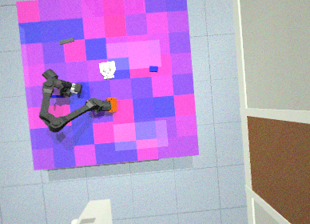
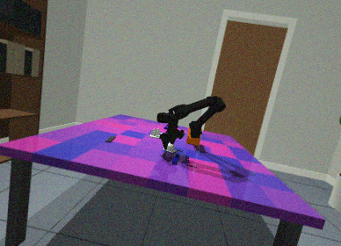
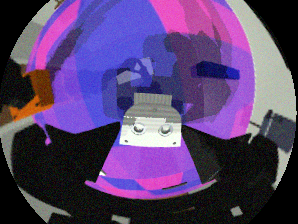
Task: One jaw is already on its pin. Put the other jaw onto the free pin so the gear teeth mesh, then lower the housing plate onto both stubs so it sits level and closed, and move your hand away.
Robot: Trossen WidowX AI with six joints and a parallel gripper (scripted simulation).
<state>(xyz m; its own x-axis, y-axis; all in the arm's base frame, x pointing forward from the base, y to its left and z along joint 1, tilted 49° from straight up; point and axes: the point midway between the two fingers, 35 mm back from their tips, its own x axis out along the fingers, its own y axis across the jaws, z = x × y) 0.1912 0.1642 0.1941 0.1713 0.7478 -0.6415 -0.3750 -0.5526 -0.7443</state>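
Pale blue tiled floor (image 1: 217, 74) (image 2: 90, 196), grey walls and a brown door (image 1: 280, 158) (image 2: 250, 77) in a white frame surround my station. Item: one square counter (image 1: 144, 110) (image 2: 132, 165) (image 3: 95, 55), patterned in pink, purple and blue patches. Item: one black jointed arm (image 1: 72, 115) (image 2: 195, 107), mine, rising from an orange base (image 1: 114, 105) (image 2: 193, 140) (image 3: 45, 90) and folded back on itself. Item: one black end effector (image 1: 72, 89) (image 2: 169, 143) (image 3: 150, 125), spread practically to its full width, gripping nothing.

Item: one white plate with two round holes and a grey toothed end (image 1: 74, 88) (image 2: 170, 148) (image 3: 150, 132), seen between my parted fingers in the wrist view; whether it is a jaw or the housing plate, I cannot tell. Item: one blue bar (image 1: 57, 96) (image 2: 176, 160) (image 3: 216, 70), near that plate. Item: one white, irregular part (image 1: 107, 70) (image 2: 155, 133), lying on the counter, well apart from my fingers, its details too small to read. Item: one small blue block (image 1: 153, 69), beyond the white part. Item: one dark grey flat strip (image 1: 66, 41) (image 2: 110, 139), lying off by itself.
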